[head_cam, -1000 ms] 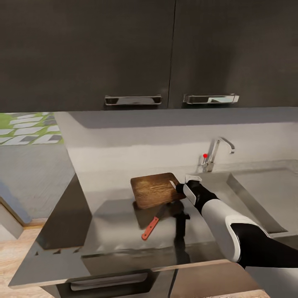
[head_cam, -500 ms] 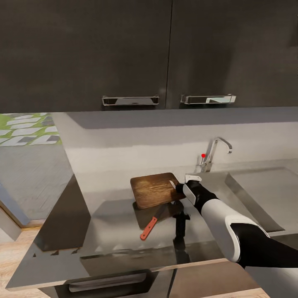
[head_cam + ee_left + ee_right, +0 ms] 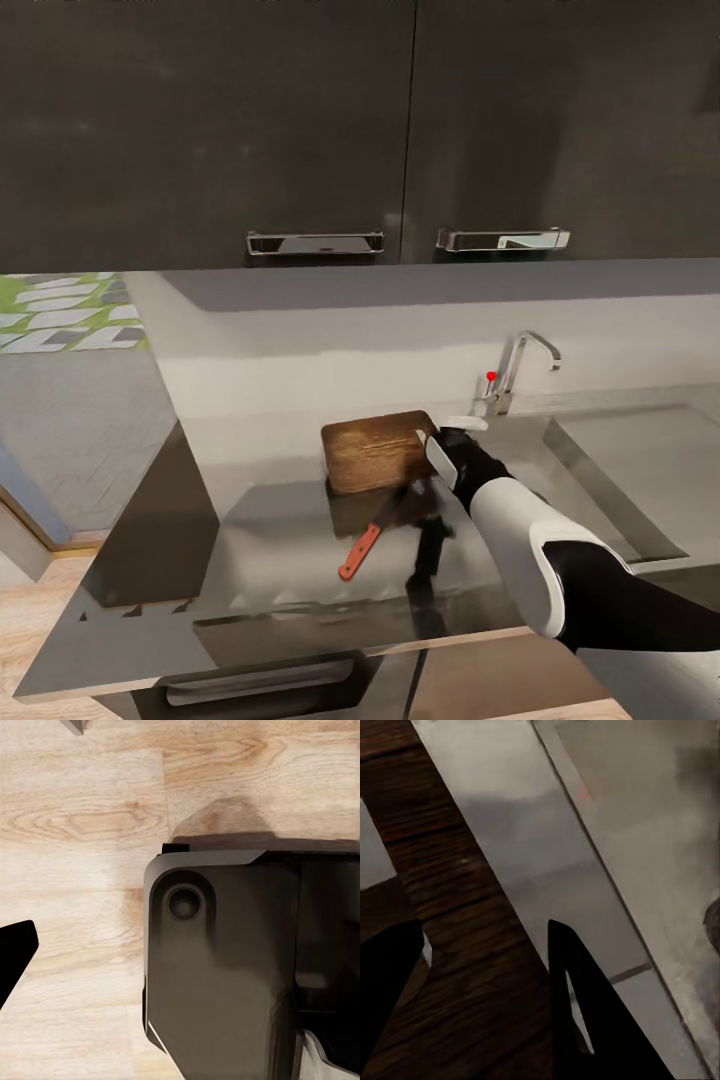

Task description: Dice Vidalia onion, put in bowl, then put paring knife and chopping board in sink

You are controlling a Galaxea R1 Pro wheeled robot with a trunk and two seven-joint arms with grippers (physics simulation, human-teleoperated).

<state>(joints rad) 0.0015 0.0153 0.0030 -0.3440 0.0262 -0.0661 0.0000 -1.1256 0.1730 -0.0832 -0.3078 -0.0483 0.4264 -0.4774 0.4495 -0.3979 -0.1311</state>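
Head view, left to right. A patch of green patterned floor (image 3: 60,312) lies at the far left, beyond the end of the countertop (image 3: 270,560), a glossy grey surface over dark cabinets. A knife (image 3: 368,540) with an orange-red handle and dark blade lies flat on the countertop, just in front of the chopping board (image 3: 375,450). The board, brown with visible grain, is held up off the countertop near the middle, its top face tilted slightly toward the camera; its dark reflection shows on the steel beneath. The right gripper (image 3: 432,442) is at the board's right edge, the white-and-black forearm reaching in from the lower right. In the right wrist view the two dark fingers (image 3: 585,1012) stand on either side of the board's edge (image 3: 472,945), wood grain between them, grasping the chopping board. Right of the gripper stand the chrome tap (image 3: 525,365) and its small red knob (image 3: 491,376), with the sink (image 3: 600,480) set into the countertop at the far right. Two chrome handles (image 3: 315,243) run along the bottom of the dark wall cabinets above.

Left wrist view: a dark fingertip (image 3: 13,956) of the left gripper over pale wooden flooring (image 3: 82,817), beside part of the robot's dark base (image 3: 225,975); whether this gripper is parted or closed cannot be told.
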